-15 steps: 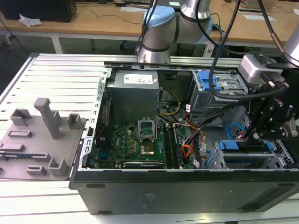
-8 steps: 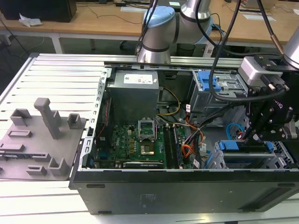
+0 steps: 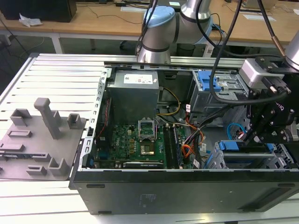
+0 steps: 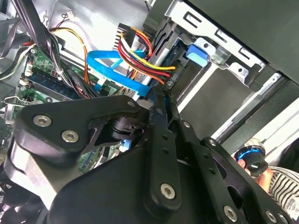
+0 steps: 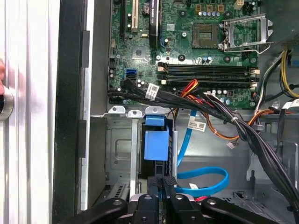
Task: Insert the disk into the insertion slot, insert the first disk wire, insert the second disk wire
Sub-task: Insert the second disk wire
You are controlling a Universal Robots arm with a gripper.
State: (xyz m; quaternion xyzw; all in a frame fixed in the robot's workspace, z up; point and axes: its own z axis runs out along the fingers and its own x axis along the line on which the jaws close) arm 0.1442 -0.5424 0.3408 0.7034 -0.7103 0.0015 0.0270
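The disk (image 5: pixel 156 142), in its bright blue carrier, sits inside the insertion slot (image 5: pixel 119 154), the low grey cage at the exterior view's right (image 3: pixel 243 161). My black gripper (image 5: pixel 162 183) hangs over the disk's rear end with its fingers nearly closed. In the second wrist view the gripper (image 4: pixel 156 100) has its tips at the black connector (image 4: pixel 170 79) of a red, yellow and black wire bundle (image 4: pixel 140 51). Whether the fingers pinch that connector is hidden. The second disk wire (image 5: pixel 205 179), thin and light blue, curls in a loose loop beside the slot.
A taller cage with a blue latch (image 3: pixel 219 84) stands behind the slot. The motherboard (image 3: pixel 135 140) and thick black cable bundles (image 5: pixel 224 112) fill the case's middle. An orange cable (image 3: pixel 187 149) lies near the board. A person's striped sleeve (image 4: pixel 285 186) is at the case's outer wall.
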